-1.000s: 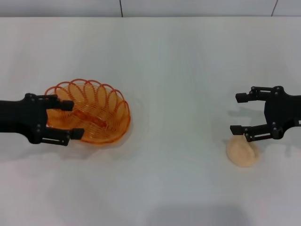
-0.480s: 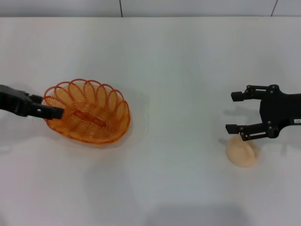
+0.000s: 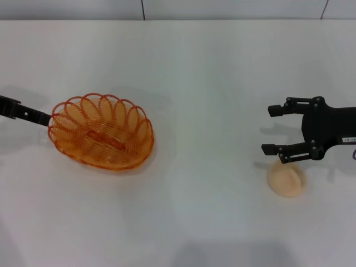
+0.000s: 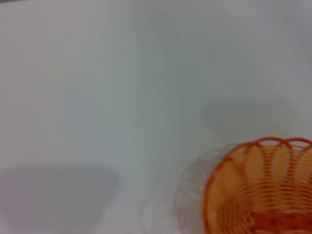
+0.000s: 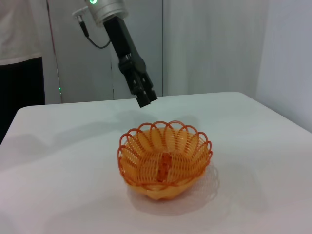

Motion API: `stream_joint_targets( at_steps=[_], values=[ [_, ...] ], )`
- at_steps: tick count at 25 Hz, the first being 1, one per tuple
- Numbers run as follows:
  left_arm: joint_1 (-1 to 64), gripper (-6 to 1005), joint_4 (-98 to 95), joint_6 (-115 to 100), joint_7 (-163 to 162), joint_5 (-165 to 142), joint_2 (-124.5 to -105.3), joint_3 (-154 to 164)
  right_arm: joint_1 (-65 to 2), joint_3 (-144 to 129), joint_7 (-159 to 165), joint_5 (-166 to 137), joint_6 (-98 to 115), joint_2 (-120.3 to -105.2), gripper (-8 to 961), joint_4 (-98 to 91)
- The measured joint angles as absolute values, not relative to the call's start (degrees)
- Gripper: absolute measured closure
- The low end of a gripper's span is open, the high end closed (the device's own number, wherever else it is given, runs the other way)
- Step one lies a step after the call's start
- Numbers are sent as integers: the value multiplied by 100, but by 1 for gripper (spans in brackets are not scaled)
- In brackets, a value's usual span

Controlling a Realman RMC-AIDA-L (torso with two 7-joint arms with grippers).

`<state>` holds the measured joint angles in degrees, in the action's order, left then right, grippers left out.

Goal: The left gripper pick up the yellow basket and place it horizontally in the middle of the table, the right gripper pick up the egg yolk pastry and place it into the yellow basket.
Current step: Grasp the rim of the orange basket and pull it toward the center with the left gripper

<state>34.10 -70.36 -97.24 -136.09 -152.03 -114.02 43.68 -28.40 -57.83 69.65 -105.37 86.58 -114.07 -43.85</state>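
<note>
The table is a plain white top. On its left part sits the basket — upright, open side up, nothing in it. It looks like thin, woven plastic, light enough to skid or tip if nudged, so the scalloped rim seems the place to pinch, with one finger inside a loop and one outside. The left gripper is at the basket's left rim, lifted above the table in the right wrist view; its fingers are wide open with nothing between them, and whether it touches the rim I cannot tell. The right gripper hovers on the right with jaws wide, just behind the pastry. That pastry is small, domed and probably soft and crumbly — best taken gently across its sides.
</note>
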Motion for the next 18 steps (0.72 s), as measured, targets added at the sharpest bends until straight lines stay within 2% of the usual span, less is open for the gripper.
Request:
stream_joint_targets(
  at_steps=[8,18],
  values=[
    [3668,121,-6330,-8922,-13503,-15471,-11362,4583,-2850,-5783,6944,-10537,8604,-11446,103,-4385],
    [4017,122,-5226,-8202,-13123,-15498,-11409,4586,-2894,-5799,6931,-10538,8604,-11472,102,-4385]
  ],
)
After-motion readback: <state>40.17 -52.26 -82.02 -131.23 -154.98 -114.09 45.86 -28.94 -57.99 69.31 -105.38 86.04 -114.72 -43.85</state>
